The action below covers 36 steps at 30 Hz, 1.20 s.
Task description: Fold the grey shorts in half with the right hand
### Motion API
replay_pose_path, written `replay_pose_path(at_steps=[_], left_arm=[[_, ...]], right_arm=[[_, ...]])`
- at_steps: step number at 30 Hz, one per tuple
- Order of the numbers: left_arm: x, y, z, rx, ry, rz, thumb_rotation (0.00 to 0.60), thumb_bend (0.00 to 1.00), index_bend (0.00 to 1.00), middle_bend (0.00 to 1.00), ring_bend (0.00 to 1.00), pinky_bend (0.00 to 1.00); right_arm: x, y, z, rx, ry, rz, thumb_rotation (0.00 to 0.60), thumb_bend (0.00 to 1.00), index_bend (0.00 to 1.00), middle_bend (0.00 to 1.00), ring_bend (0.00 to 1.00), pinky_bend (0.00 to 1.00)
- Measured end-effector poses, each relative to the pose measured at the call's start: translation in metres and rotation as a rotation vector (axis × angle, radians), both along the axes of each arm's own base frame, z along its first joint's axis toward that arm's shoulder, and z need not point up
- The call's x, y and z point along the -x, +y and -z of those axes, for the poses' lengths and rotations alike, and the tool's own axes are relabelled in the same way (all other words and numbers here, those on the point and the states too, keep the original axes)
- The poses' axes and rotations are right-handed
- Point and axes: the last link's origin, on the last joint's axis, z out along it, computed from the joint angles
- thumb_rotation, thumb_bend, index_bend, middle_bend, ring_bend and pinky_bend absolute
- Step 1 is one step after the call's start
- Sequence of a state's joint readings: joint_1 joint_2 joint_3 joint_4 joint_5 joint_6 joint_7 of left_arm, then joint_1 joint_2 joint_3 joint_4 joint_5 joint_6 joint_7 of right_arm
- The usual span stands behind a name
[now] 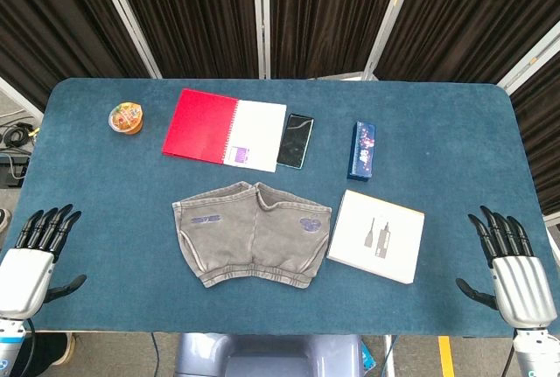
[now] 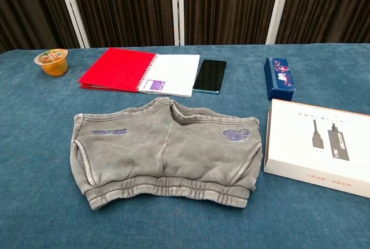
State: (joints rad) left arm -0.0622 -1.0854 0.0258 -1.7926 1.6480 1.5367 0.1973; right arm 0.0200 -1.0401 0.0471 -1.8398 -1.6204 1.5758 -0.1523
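The grey shorts lie spread flat in the middle of the blue table, waistband toward the near edge, also seen in the chest view. My right hand hovers at the near right corner, fingers spread and holding nothing, well to the right of the shorts. At the near left corner my left hand hovers the same way, fingers apart and empty. Neither hand shows in the chest view.
A white box lies just right of the shorts. Behind them are a red-and-white notebook, a black phone and a blue box. An orange cup stands at the far left.
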Motion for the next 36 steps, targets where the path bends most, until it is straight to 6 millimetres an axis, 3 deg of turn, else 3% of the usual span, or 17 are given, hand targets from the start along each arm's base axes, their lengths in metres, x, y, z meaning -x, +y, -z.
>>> replay_pose_path(at_steps=[9,15,21,27,36], left_arm=[[-0.001,0.0,0.002,-0.003,0.006,-0.003,0.6,0.0,0.0,0.0,0.0,0.0],[-0.002,0.001,0.004,0.0,0.01,-0.001,0.6,0.0,0.0,0.0,0.0,0.0],[-0.001,0.004,0.005,-0.001,0.01,-0.004,0.6,0.0,0.0,0.0,0.0,0.0],[0.003,0.009,0.006,-0.009,0.016,-0.03,0.6,0.0,0.0,0.0,0.0,0.0],[0.014,0.019,0.007,-0.013,0.031,-0.084,0.6,0.0,0.0,0.0,0.0,0.0]], right_arm=[[0.001,0.001,0.002,-0.021,0.007,0.005,0.6,0.0,0.07,0.0,0.0,0.0],[-0.001,0.0,0.017,-0.112,0.027,-0.022,0.6,0.0,0.08,0.0,0.0,0.0],[-0.009,-0.015,0.05,-0.282,0.069,-0.121,0.6,0.0,0.13,0.0,0.0,0.0],[-0.033,-0.047,0.099,-0.501,0.116,-0.318,0.6,0.0,0.17,0.02,0.0,0.0],[-0.068,-0.089,0.162,-0.641,0.207,-0.56,0.6,0.0,0.21,0.12,0.01,0.11]])
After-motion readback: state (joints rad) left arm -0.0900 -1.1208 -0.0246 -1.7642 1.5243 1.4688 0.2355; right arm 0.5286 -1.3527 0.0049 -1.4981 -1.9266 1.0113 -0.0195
